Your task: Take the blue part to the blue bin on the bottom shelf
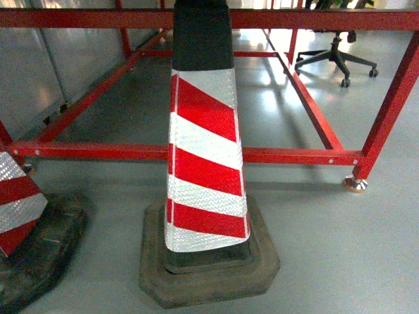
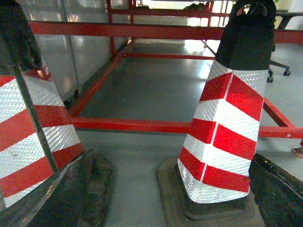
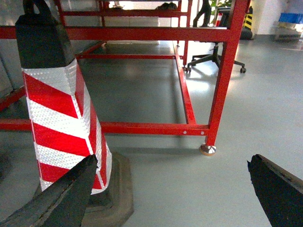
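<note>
Neither the blue part nor the bin shows in any view. A striped cone (image 1: 206, 176) stands on the grey floor (image 1: 327, 248) before a red frame (image 1: 288, 156), a second cone (image 1: 16, 203) at left. Both grippers (image 2: 156, 208) (image 3: 173, 198) hang wide apart, holding nothing.

A traffic cone (image 1: 206, 163) is standing at the middle of the floor (image 1: 327, 248), just before a metal frame (image 1: 196, 154). A second cone (image 1: 19, 216) is sitting at its left. An office chair (image 1: 337, 55) is standing far behind on the right.
</note>
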Tool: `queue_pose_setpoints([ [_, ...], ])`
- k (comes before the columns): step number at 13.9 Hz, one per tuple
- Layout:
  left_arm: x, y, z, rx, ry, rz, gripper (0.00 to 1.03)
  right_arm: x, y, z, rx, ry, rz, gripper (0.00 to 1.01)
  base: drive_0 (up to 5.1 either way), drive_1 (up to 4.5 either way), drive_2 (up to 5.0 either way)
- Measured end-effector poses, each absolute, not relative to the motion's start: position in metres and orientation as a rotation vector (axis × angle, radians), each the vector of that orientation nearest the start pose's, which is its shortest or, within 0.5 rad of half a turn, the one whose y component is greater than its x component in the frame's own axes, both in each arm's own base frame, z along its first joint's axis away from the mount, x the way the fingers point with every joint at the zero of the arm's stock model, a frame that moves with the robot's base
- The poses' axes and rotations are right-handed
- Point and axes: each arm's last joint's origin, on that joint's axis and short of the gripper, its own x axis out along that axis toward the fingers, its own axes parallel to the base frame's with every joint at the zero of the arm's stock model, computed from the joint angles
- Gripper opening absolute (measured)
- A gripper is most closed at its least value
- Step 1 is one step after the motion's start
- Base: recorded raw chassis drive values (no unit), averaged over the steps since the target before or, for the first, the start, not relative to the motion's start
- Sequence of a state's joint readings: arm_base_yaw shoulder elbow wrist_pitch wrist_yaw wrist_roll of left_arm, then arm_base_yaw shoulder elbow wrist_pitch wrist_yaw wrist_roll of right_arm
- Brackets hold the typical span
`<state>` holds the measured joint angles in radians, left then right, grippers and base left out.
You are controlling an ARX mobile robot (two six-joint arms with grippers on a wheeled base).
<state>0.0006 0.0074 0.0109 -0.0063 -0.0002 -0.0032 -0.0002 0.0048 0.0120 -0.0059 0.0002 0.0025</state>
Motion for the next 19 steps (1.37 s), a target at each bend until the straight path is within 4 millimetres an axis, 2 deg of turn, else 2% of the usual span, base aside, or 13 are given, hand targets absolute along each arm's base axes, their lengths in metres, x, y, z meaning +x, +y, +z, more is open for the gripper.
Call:
queue_pose_setpoints([
  [19, 0.0975, 0.0001, 0.1660, -0.003, 0.003, 0.001, 0.98, 0.0973, 0.0000, 0.1667, 0.002, -0.002, 0.000, 0.98, 0.0, 0.00, 0.0],
])
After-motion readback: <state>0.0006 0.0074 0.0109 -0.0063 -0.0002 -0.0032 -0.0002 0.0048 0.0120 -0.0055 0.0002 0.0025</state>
